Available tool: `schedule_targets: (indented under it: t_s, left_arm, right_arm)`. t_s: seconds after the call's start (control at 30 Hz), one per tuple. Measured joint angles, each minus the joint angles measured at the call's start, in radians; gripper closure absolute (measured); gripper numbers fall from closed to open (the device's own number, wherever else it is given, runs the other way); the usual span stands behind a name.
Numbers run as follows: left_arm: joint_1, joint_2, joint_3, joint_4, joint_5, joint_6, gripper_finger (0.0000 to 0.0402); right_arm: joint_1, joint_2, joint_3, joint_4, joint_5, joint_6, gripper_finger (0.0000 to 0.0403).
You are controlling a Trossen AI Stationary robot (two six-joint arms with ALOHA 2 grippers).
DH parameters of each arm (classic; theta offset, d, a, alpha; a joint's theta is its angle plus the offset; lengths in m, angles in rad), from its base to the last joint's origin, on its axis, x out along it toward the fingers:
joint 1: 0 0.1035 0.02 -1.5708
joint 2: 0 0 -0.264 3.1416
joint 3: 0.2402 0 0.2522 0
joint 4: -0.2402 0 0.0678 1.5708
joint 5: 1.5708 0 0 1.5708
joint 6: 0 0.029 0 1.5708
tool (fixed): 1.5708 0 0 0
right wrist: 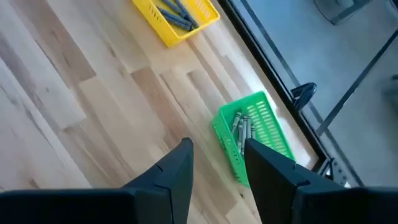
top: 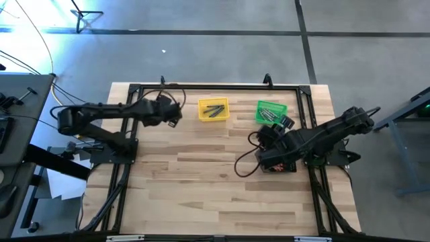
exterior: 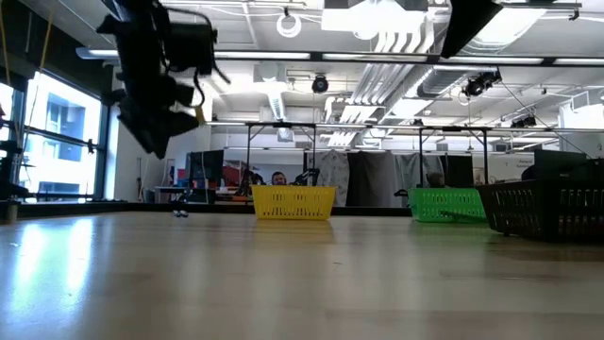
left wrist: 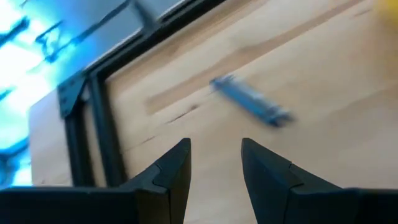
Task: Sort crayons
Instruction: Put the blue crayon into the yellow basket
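Note:
A single blue crayon (left wrist: 252, 102) lies flat on the wooden table, just ahead of my left gripper (left wrist: 216, 152), which hangs open above the boards near the table's far left (top: 175, 118). Several blue crayons (right wrist: 175, 12) lie in the yellow bin (top: 213, 109). Grey crayons (right wrist: 241, 129) lie in the green bin (top: 271, 112). My right gripper (right wrist: 217, 152) is raised, open and empty, at the near side of the green bin (top: 285, 124).
A black mesh bin (exterior: 547, 210) stands at the right, largely hidden under my right arm in the high view. A black frame rail (left wrist: 102, 118) runs along the table's far and side edges. Bare boards (top: 201, 181) fill the near half.

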Motion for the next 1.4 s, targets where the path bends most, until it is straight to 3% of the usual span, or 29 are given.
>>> schedule_targets:
  t_s: [0.17,0.43,0.83,1.2,1.4]
  left_arm:
    - [0.153,0.094,-0.012,0.070,0.065,0.061,0.0275]
    - [0.338,0.273,-0.013,0.366,0.285,0.250,0.0275]
    - [0.403,0.407,-0.009,0.437,0.306,0.238,0.0275]
    - [0.403,0.416,-0.010,0.390,0.317,0.193,0.0275]
    - [0.432,0.416,-0.009,0.382,0.386,0.157,0.0277]
  right_arm:
    - [-0.003,0.001,-0.018,-0.022,-0.002,-0.015,0.0265]
    - [-0.003,0.000,-0.024,-0.049,0.000,-0.013,0.0265]
    - [-0.003,0.000,-0.024,-0.049,-0.022,-0.013,0.0265]
    - [-0.003,0.000,-0.024,-0.048,-0.022,-0.014,0.0265]
    - [-0.003,0.000,-0.025,-0.049,-0.027,-0.015,0.0265]
